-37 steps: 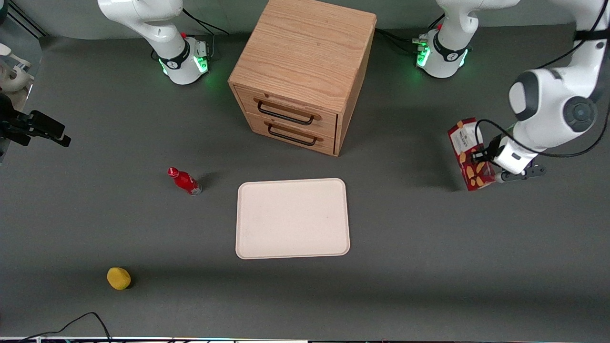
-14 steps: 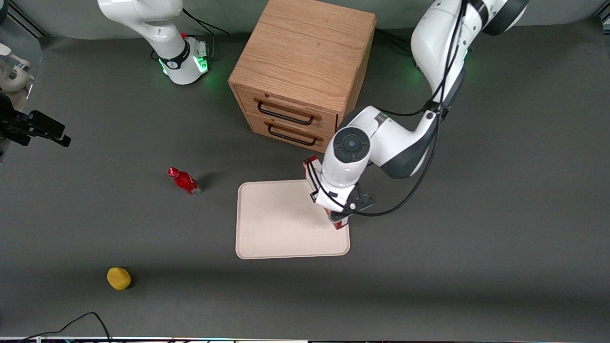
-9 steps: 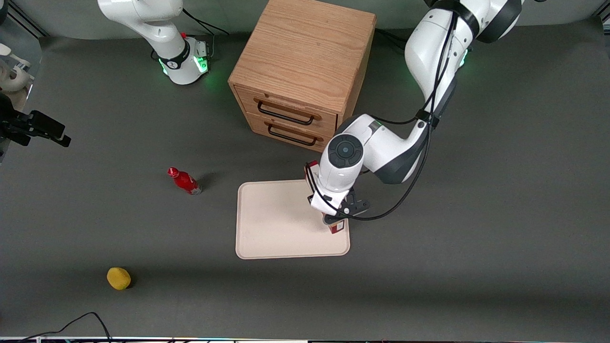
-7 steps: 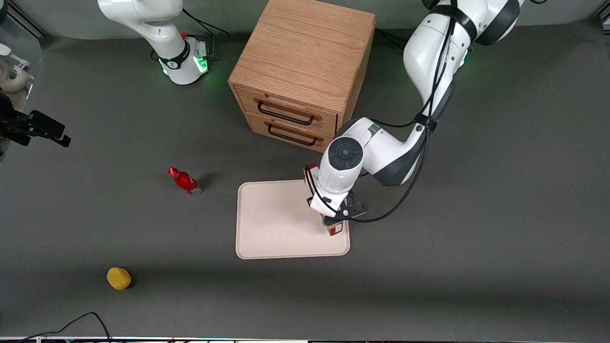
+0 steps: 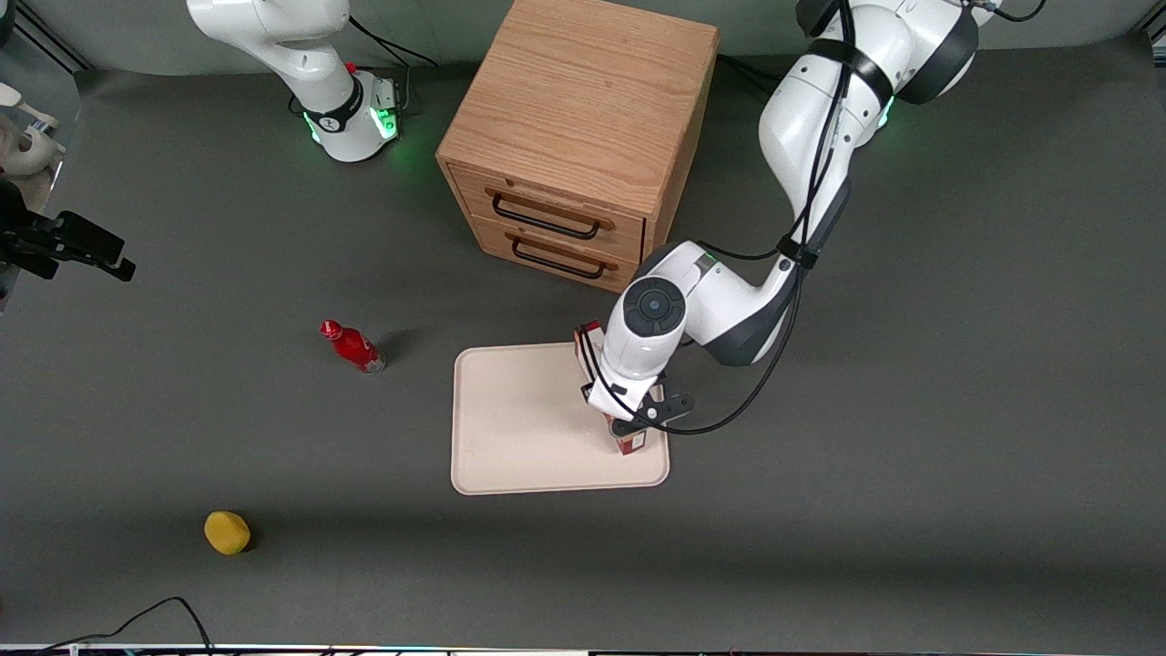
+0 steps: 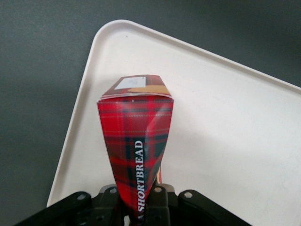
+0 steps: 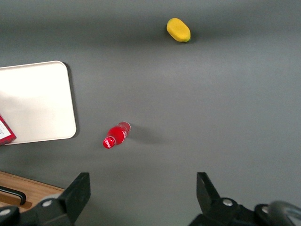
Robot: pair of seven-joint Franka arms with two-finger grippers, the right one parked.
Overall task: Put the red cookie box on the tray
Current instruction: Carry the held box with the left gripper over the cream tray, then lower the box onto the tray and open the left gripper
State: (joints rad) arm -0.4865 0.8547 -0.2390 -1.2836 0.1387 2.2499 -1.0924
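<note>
My pincer (image 6: 141,200) is clamped narrow on the red cookie box (image 6: 136,150), which I hold on its long narrow edge over the tray (image 5: 519,428), close to the tray edge toward my arm's end of the worktop. The risk I see is that the box is thin: let go while it is upright or not fully down, it could topple, perhaps over the low rim. The carton's dented side suggests my squeeze is crushing it.

Pincer (image 5: 630,435) over tray (image 5: 519,428); cabinet (image 5: 574,146) near.
</note>
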